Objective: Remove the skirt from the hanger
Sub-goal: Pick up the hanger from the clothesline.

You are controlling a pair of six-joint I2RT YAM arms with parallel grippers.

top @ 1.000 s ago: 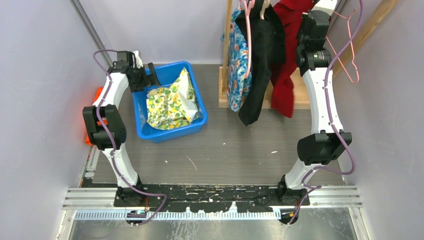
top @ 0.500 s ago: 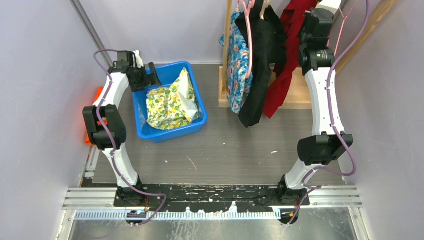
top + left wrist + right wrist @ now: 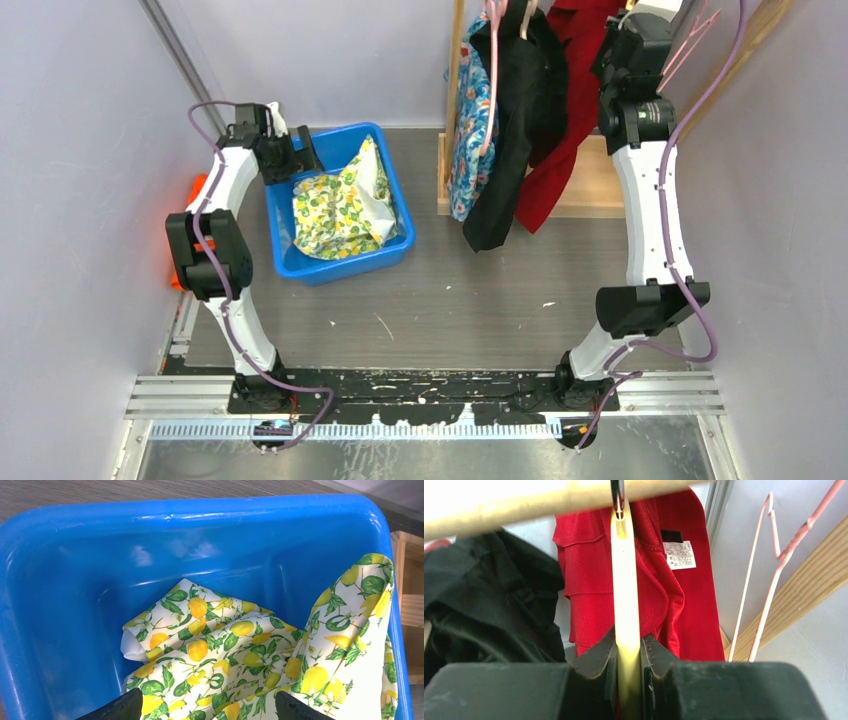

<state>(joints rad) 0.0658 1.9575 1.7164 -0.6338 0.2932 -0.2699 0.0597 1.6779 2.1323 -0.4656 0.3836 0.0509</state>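
Observation:
The red skirt hangs at the back right from a pale wooden hanger, whose hook sits on the wooden rail. In the right wrist view the red skirt drapes on both sides of the hanger. My right gripper is shut on the hanger's arm, one finger on each side. From above, the right gripper is raised to the rail at the frame's top. My left gripper stands open over the blue bin, just above a lemon-print cloth, holding nothing.
A black garment and a blue floral one hang left of the skirt. Bare pink wire hangers hang to its right. The blue bin stands at the back left. The rack's wooden base lies below the clothes.
My right arm has risen toward the rail with the hanger. The red skirt's hem has swung left, against the black garment. The left arm has not moved.

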